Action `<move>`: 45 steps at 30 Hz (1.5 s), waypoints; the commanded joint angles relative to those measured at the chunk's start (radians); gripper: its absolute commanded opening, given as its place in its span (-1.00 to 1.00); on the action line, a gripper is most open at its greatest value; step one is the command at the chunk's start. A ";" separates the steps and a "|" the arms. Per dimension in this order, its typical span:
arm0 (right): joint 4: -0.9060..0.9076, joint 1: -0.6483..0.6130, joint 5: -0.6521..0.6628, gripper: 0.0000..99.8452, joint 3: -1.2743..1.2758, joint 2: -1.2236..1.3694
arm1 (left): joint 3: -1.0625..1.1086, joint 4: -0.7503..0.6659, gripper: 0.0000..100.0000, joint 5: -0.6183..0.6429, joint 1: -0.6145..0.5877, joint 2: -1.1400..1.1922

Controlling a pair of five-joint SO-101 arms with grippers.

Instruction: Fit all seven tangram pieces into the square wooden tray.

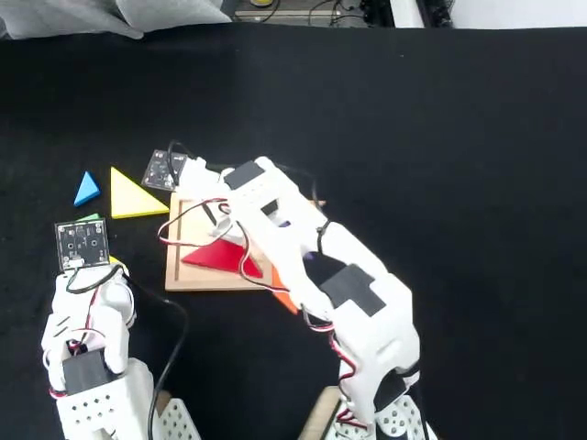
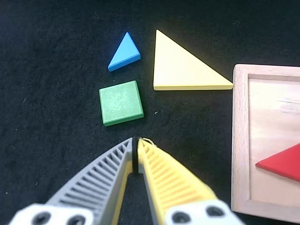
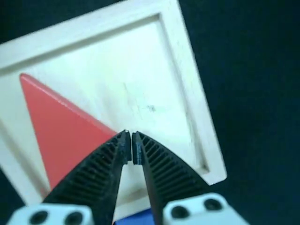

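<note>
No piece is seated so far: the red triangle (image 1: 215,255) lies flat but askew in the tray (image 1: 179,280), in the half nearest the arms' bases. Three pieces lie on the table (image 1: 459,137) beyond the tray's rim on the left arm's side. The yellow triangle (image 2: 180,65) has one corner just beside that rim and may be touching it. The blue triangle (image 2: 124,52) and the green square (image 2: 121,102) lie farther out. An orange piece (image 1: 282,299) is seen at the tray corner nearest the right arm's base, partly covered by the right arm (image 1: 321,275).

The jaws of the left arm (image 1: 87,367) are pressed together on nothing, near the green square but apart from it. The right arm's jaws are likewise closed and empty, held over the tray at the red triangle's edge; whether they touch it cannot be told.

The green square is judged the likely next pick. The left jaws would have to be opened wider than the square before being lowered. They should then be set across two opposite flat sides, squarely, so the thin piece is not tipped or pushed towards the blue triangle. The right arm is best drawn clear of the tray first, so that the open corner can be reached.
</note>
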 commanded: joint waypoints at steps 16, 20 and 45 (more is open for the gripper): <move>0.132 -0.087 -0.008 -0.98 -0.041 -0.005 | 0.018 -0.021 -0.94 0.005 0.002 -0.006; 0.169 -0.081 -0.008 -0.98 -0.042 -0.010 | 0.018 -0.021 -0.94 0.005 0.001 -0.006; -0.127 0.003 -0.135 -0.98 0.028 -0.019 | 0.018 -0.021 -0.94 0.005 0.002 -0.006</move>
